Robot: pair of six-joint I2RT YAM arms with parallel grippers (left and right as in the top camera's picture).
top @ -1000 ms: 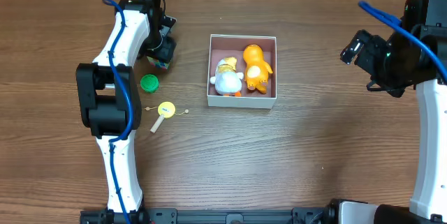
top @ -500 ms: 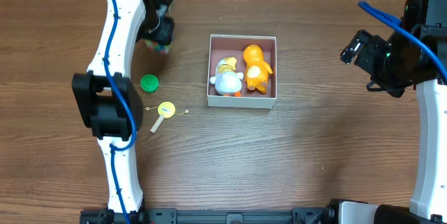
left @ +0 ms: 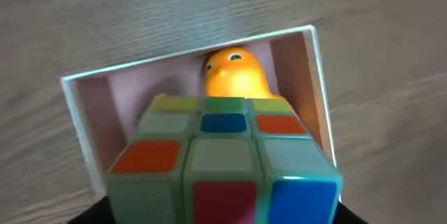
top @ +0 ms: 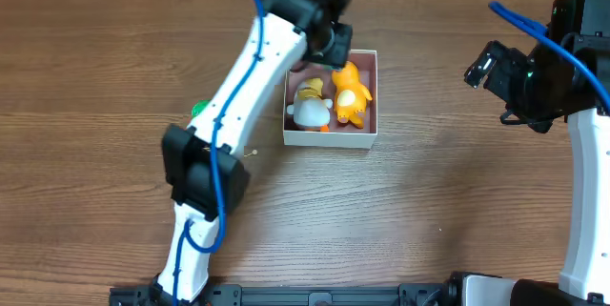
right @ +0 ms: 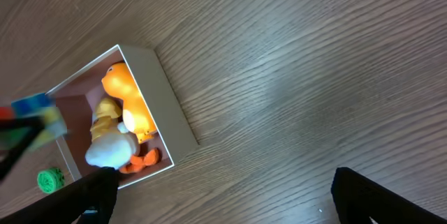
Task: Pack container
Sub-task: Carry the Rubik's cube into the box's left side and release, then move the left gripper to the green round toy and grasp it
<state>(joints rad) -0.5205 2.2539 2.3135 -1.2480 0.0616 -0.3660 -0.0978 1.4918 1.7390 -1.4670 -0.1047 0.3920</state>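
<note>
The container [top: 329, 138], a square white box with a pinkish inside, sits mid-table and holds an orange duck toy [top: 351, 91] and a white duck toy [top: 310, 108]. My left gripper [top: 329, 47] is shut on a colour cube [left: 223, 158] and holds it above the container's far left part; the wrist view shows the box wall [left: 319, 91] and the orange duck [left: 234, 74] below the cube. My right gripper [top: 484, 64] hangs open and empty to the right of the box, fingers [right: 91, 196] wide apart. The right wrist view shows the container [right: 174, 121] and the blurred cube [right: 35, 112].
A green cap [top: 199, 109] lies left of the box, partly under my left arm; it also shows in the right wrist view [right: 50, 179]. Bare wood table [top: 429, 201] lies in front of and right of the box.
My left arm has swung right with the cube, from the table's left side to over the container. The right arm has not moved.
</note>
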